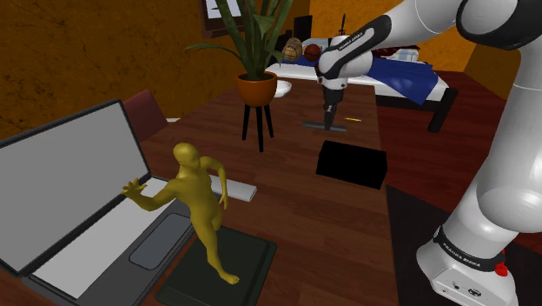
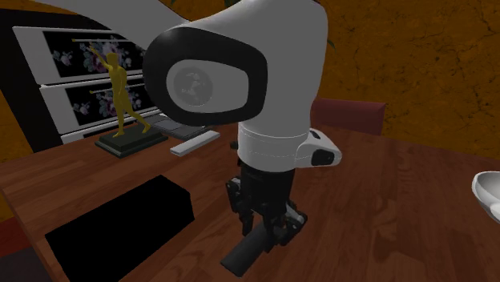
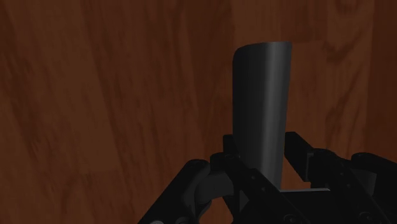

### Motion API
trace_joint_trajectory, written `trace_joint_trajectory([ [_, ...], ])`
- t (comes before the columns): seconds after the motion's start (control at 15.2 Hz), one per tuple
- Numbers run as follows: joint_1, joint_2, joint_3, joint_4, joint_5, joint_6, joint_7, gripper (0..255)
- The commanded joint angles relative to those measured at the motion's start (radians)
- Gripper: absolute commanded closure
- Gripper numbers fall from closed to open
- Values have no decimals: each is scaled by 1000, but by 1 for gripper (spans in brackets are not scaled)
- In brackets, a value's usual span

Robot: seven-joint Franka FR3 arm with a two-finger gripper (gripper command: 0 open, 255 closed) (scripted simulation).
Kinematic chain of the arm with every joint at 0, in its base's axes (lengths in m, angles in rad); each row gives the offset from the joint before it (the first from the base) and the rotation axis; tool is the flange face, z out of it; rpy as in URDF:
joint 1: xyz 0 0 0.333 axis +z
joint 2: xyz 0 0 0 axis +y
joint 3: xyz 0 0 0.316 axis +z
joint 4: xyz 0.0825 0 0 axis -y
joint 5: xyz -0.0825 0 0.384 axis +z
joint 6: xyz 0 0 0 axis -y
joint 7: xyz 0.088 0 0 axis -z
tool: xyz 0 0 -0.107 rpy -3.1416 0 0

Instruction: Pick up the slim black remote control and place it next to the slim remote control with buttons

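Fingers (image 3: 298, 151) clamped on slim black remote (image 3: 261, 95); keep level, carry low over tabletop (image 1: 295, 204), release just beside white remote (image 1: 231, 185), parallel.

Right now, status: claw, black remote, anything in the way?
Claw shut on black remote. Pale remote lies beside statue. Black box sits near the route.
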Motion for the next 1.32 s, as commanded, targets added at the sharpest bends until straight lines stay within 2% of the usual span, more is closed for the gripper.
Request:
trace_joint_trajectory([
  [0.0,2,-18,-2,11,-9,-28,7,255],
  [0.4,4,-52,-5,52,-27,-100,22,255],
  [0.79,84,-165,53,-85,-62,-59,173,255],
  [1.25,167,-255,141,-191,-75,-28,350,255],
])
